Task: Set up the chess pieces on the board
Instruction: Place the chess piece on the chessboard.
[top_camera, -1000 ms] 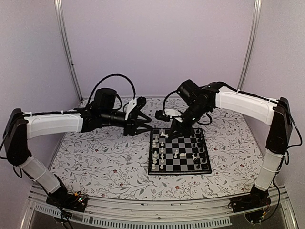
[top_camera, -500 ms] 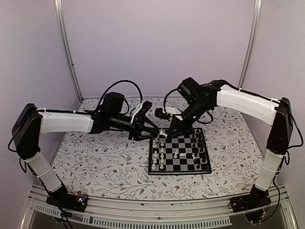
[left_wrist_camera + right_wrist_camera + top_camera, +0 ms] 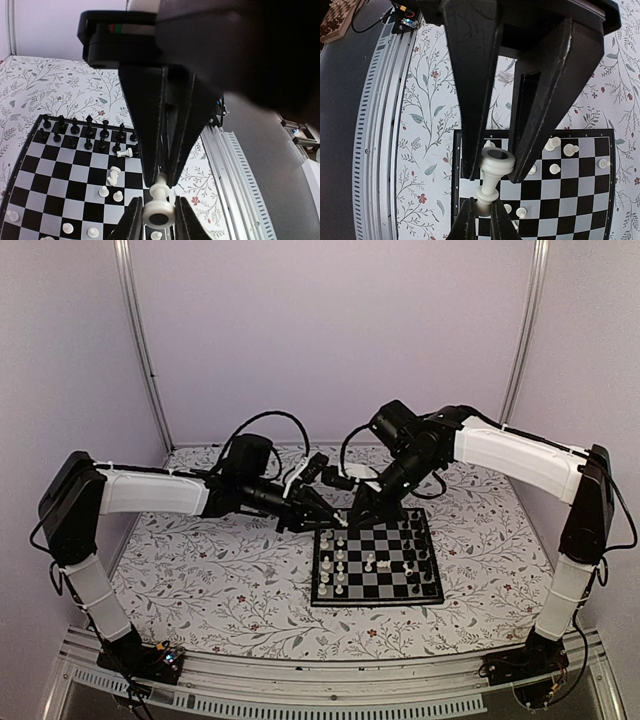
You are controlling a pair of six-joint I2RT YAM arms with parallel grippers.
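View from above: left gripper (image 3: 330, 516) and right gripper (image 3: 349, 520) meet tip to tip over the far left corner of the board (image 3: 392, 540). Left wrist: its fingers (image 3: 131, 222) clamp the base of a white piece (image 3: 159, 214) — in the air above the board's edge. Right wrist: its fingers (image 3: 466, 222) pinch that piece's head; other chess pieces (image 3: 554, 169) stand on squares below.

Tiny white and black chess figurines (image 3: 369, 562) are too small to ID from above, and the far edge of the black-and-grey checked board (image 3: 385, 585) is partly hidden.
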